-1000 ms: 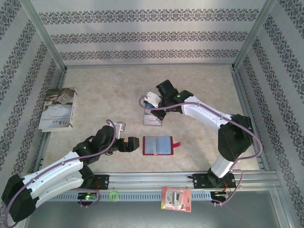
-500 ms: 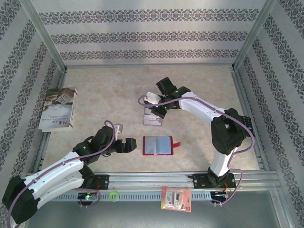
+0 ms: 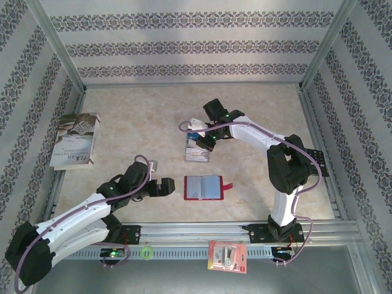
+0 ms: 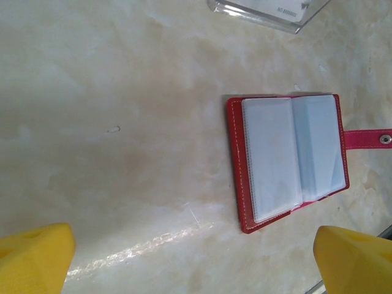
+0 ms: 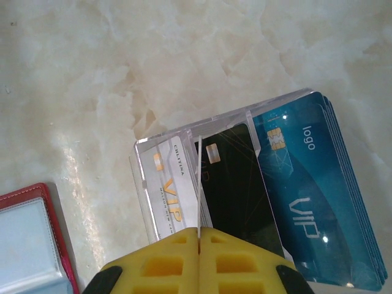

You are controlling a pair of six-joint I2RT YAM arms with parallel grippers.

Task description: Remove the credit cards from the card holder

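Overhead view first. Holder (image 3: 204, 187) lies open on the bench (image 3: 141, 116), near the front edge and between the two arms, with its red tab (image 3: 228, 187) pointing to the right. The left tool (image 3: 168, 187) is just beside the holder's left edge, not touching it, with the jaws spread wide and nothing between them. Just behind the holder is a clear stand (image 3: 197, 154) with the cards (image 3: 196, 149) in it, and the right tool (image 3: 204, 143) hangs directly over this stand. A book (image 3: 75, 139) lies far to the left, and a blister pack (image 3: 226, 256) rests on the front rail.

Left wrist view. The two yellow fingers (image 4: 33, 260) sit in the lower corners, far apart. The holder is ahead of them, flat and open, showing grey-blue pockets. One corner of the stand is at the top edge.

Right wrist view. The yellow fingers (image 5: 245, 263) are pressed together, so this tool is clenched. A thin pale edge rises from the seam between them. I cannot tell if it is a card in the grip or a part of the stand. Below are a pale card, a dark card and a pile of blue cards in the stand. The holder's corner is at the lower left.
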